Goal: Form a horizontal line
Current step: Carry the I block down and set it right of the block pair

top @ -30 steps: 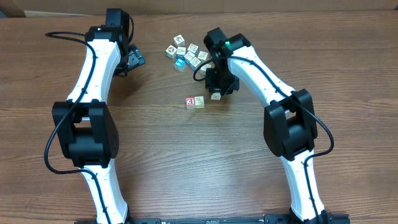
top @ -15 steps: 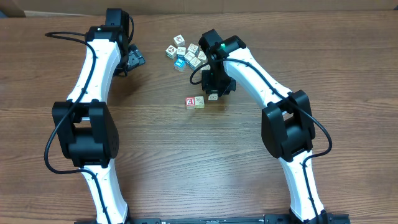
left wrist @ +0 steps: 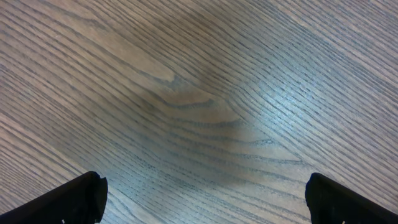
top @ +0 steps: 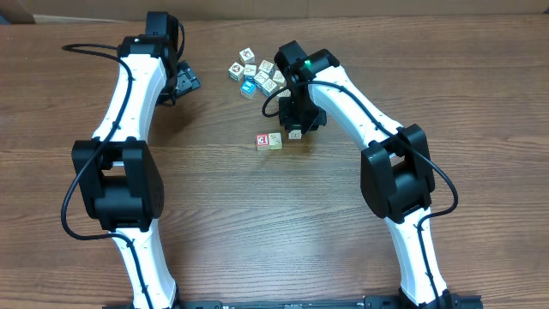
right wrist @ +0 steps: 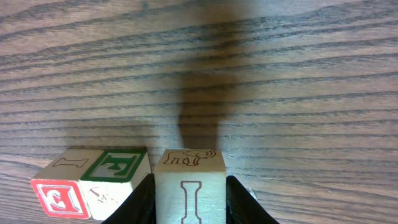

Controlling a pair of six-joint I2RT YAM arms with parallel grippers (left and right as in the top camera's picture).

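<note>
Now, on the wide wooden table [top: 214, 223] the left hand [top: 184, 82] hangs at the far left over bare wood with its fingers fully released, well apart from everything, so I see no danger from it. The right hand [top: 296, 129] is clenched on a pale cube with a brown letter I [right wrist: 189, 177], one finger on each side. The loose bunch of cubes [top: 259, 75] lies just behind this arm on the far side, and a careless retreat in that direction could knock it. The horizontal line [top: 269, 141] is near the middle of the table. So far it is only a red-and-white cube [right wrist: 59, 198] touching a cube with a green F [right wrist: 115, 174], and the held cube is just beside its right end. I think the main risk is here. The left finger stands in the narrow gap next to the green F cube, so when it releases it may push that cube and bend the row. I cannot tell if the held cube already rests on the wood; dropped from above, it could turn or land a little far of the line.
</note>
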